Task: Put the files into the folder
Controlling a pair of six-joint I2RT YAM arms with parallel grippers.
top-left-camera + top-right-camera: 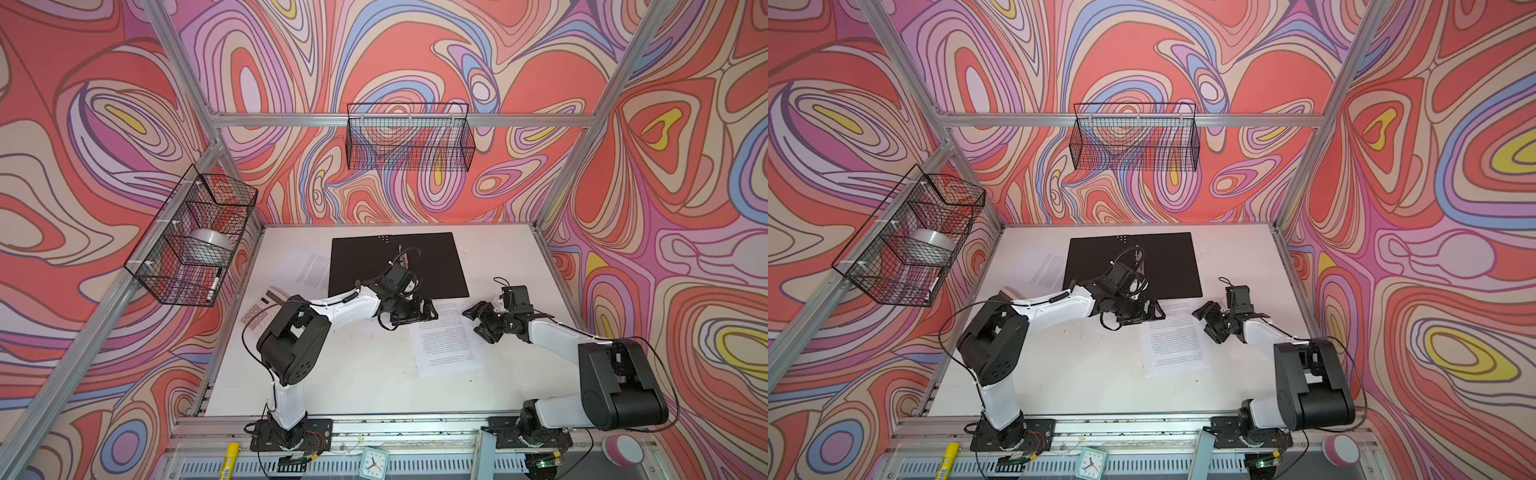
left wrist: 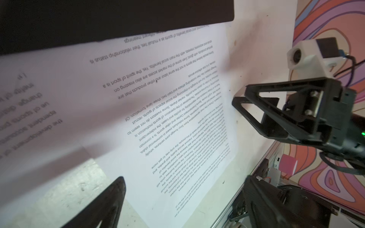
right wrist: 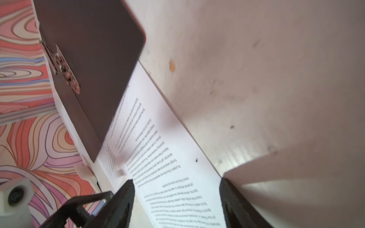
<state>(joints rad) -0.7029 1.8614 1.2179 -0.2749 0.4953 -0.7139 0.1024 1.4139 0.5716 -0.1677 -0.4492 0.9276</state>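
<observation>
The folder point(image 1: 440, 266) lies open, black inside up, in the upper middle of the white table point(image 1: 365, 374) in both top views. One of the files point(image 1: 446, 345) lies just below the folder's lower right corner, its top edge tucked under the black cover. A second sheet point(image 1: 313, 270) pokes out at the folder's left side (a calculator point(image 1: 259, 311) sits lower left of it). The right gripper point(image 1: 473, 322) hovers at the printed page's right edge, jaws spread wide. The left gripper point(image 1: 430, 311) is over that page's upper left corner. Its wrist view shows only one finger point(image 2: 116, 199), so I cannot tell how its jaws stand.
</observation>
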